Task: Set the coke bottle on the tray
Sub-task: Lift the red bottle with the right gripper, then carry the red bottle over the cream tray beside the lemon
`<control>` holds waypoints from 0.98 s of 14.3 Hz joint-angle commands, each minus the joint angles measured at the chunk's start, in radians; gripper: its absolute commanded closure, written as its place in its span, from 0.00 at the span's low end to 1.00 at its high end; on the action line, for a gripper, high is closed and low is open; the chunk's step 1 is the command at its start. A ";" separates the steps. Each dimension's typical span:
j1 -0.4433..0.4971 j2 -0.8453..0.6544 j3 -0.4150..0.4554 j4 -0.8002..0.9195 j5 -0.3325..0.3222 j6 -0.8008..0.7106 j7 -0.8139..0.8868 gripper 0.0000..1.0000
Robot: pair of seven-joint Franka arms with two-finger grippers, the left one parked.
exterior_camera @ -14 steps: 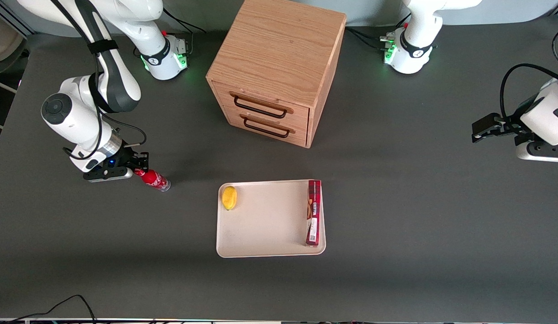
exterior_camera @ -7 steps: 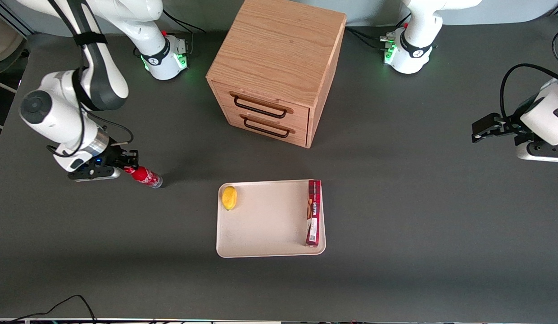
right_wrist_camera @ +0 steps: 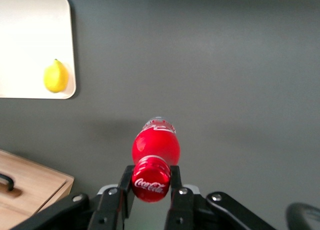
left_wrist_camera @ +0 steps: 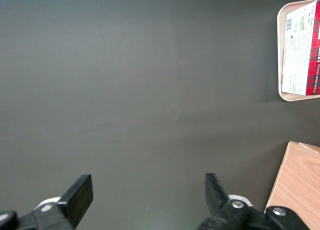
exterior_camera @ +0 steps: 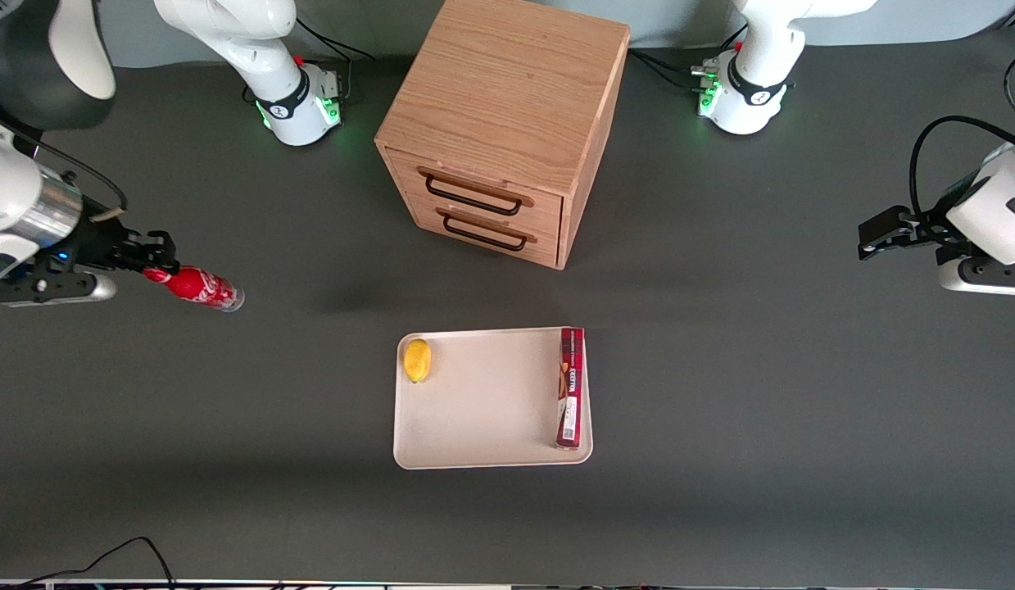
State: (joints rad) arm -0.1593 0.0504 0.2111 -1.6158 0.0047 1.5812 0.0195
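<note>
Coke bottle (exterior_camera: 196, 287) carried higher and farther toward working arm's end than before. Gripper (exterior_camera: 151, 268) clamped on cap, bottle held above table, well apart from tray (exterior_camera: 482, 401).

**Readable text: one clear brand, some small print**

On the coke bottle (right_wrist_camera: 155, 149) you could read "Coca-Cola" in white script across the red cap end, which sat clamped between the fingers of the gripper (right_wrist_camera: 150, 182); more white lettering showed farther down the bottle, too foreshortened for you to read. The red box (exterior_camera: 570, 387) on the tray (exterior_camera: 482, 410) carried a white word along its length, too small to make out in the front view. In the left wrist view its pale panel (left_wrist_camera: 299, 50) showed a barcode, small green symbols and fine print, none of it legible.
</note>
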 commanded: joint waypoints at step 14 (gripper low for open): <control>0.533 0.741 -0.168 0.694 -0.104 0.242 0.606 1.00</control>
State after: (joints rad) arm 0.3502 0.7326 0.0616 -0.9942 -0.0855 1.7631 0.5525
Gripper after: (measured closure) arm 0.687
